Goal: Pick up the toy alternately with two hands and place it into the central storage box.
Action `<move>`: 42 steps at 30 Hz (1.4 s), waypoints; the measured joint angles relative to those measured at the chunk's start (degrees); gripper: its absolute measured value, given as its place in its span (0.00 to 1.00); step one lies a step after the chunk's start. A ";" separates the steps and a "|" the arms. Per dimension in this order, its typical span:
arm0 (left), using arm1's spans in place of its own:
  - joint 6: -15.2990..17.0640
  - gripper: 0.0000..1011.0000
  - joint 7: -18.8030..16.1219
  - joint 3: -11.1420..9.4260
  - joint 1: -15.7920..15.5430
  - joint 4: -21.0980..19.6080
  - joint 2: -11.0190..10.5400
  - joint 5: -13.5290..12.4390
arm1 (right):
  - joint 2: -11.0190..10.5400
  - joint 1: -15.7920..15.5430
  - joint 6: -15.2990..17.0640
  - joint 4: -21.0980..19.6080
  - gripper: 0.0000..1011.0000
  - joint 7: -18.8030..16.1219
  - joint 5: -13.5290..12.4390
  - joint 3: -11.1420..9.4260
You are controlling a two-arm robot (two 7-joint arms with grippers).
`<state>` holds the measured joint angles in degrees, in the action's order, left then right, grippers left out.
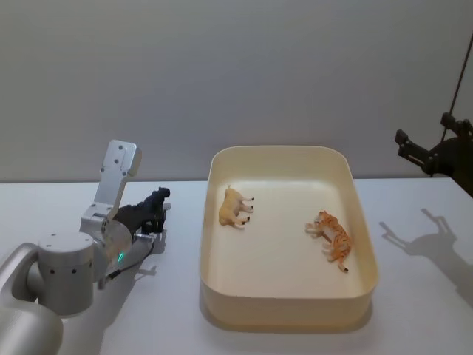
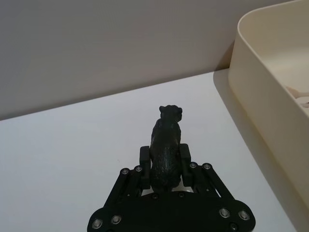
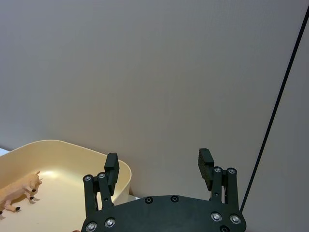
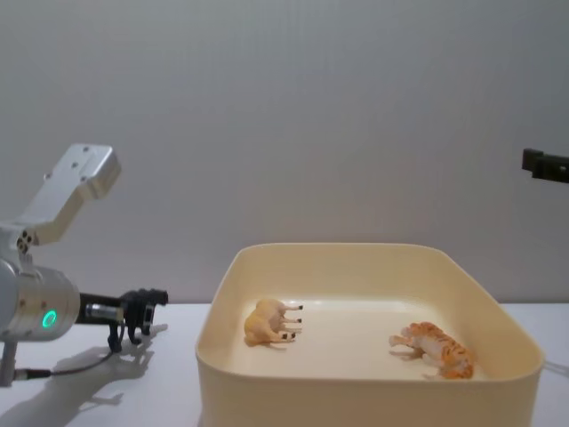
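- No brand, label or writing readable on any item.
- Left gripper [image 2: 164,166] low over the white table [image 1: 170,310], left of the box; fingers closed tight on the rear half of a black panther toy [image 2: 165,145], one finger on each flank.
- Panther upright, head pointing away from the wrist toward the back wall; in head view it sits [image 1: 153,209] just beside the box's left wall, not touching it. Chest view shows it [image 4: 140,313] at table level, can't tell if its feet touch.
- Left arm silver w/ green light lit [image 4: 48,318].
- Box [image 1: 284,297]: cream-yellow tub, mid table. Inside: tan animal toy [image 1: 235,207] on its side, left-rear part; orange striped tiger toy [image 1: 332,237] on its side, right part. The two well apart.
- Right gripper [image 3: 159,169] up high at the right, well off the table, beyond the box's right side; fingers wide apart, nothing between them. Seen in head view [image 1: 421,151] too.
- Thin black cable [image 3: 275,111] runs up beside the right gripper.
- Gripper shadow [image 1: 425,244] on table right of box.
- Nothing between panther and box rim.
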<state>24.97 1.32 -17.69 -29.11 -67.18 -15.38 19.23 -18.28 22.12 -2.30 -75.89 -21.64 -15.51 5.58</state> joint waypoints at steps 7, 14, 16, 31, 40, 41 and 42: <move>-0.92 0.31 -1.94 0.02 0.77 -3.49 -0.04 -0.24 | 0.00 0.00 0.00 0.00 0.99 0.00 0.00 0.00; -1.29 0.31 -1.65 -0.10 1.07 -7.73 -0.22 -1.42 | 0.00 0.00 0.00 0.00 0.99 0.00 0.00 0.00; -1.21 0.31 -0.93 -0.14 1.07 -9.03 -0.30 -1.82 | 0.00 0.00 0.00 0.00 0.99 0.00 0.00 0.00; 3.63 0.31 8.80 -0.40 -0.39 -15.86 -0.98 -4.07 | 0.00 0.00 0.00 0.00 0.99 0.00 0.00 0.00; 7.91 0.31 17.14 -0.88 -2.26 -17.03 -1.06 -5.12 | 0.00 0.00 0.00 0.00 0.99 0.00 0.00 0.00; 8.22 0.31 17.82 -0.97 -2.50 -17.03 -1.02 -5.21 | 0.00 0.01 0.00 0.00 0.99 0.00 0.00 0.00; 8.59 0.31 18.47 -1.05 -2.70 -16.97 -0.97 -5.34 | 0.00 0.00 0.00 0.00 0.99 0.00 0.00 0.00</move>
<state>33.56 19.79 -18.75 -31.80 -84.16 -16.35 13.90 -18.28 22.12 -2.30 -75.89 -21.64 -15.51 5.58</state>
